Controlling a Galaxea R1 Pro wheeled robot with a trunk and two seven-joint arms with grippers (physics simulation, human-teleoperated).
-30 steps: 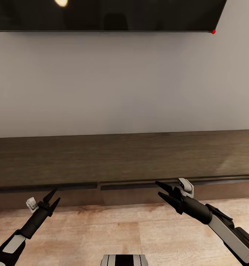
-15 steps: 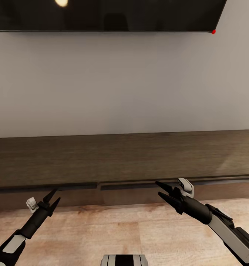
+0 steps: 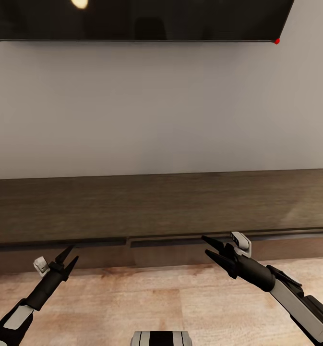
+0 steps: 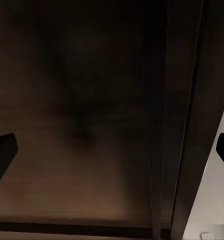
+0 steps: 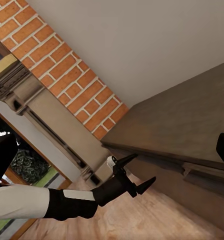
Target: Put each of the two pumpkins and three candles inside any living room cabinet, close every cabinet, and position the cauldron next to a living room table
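You are facing the pale wall [image 3: 161, 110] with the dark television [image 3: 137, 19] hung across its top, and under it the cabinet [image 3: 161, 206], the long dark-brown unit that runs the whole width of the head view, both pull-out fronts looking shut, with the seam between them near the middle. The wooden floor [image 3: 147, 302] lies between you and it. At the unit's far end, in the right wrist view, stand a brick fireplace [image 5: 57, 70] and some greenery [image 5: 27, 165]. Your right claw [image 3: 210, 247] hangs just before the right front's top edge, jaws parted and empty; your left claw [image 3: 70, 255] sits low before the left front, jaws likewise apart and holding nothing. The fronts have no handles, so the likely trouble is purchase: a fingertip aimed at the thin gap under the top board may skate off the wood or jam against the top instead of hooking the lip. Pull off-axis and the front could bind. No pumpkins or candles are in hand, so opening now serves only as preparation.
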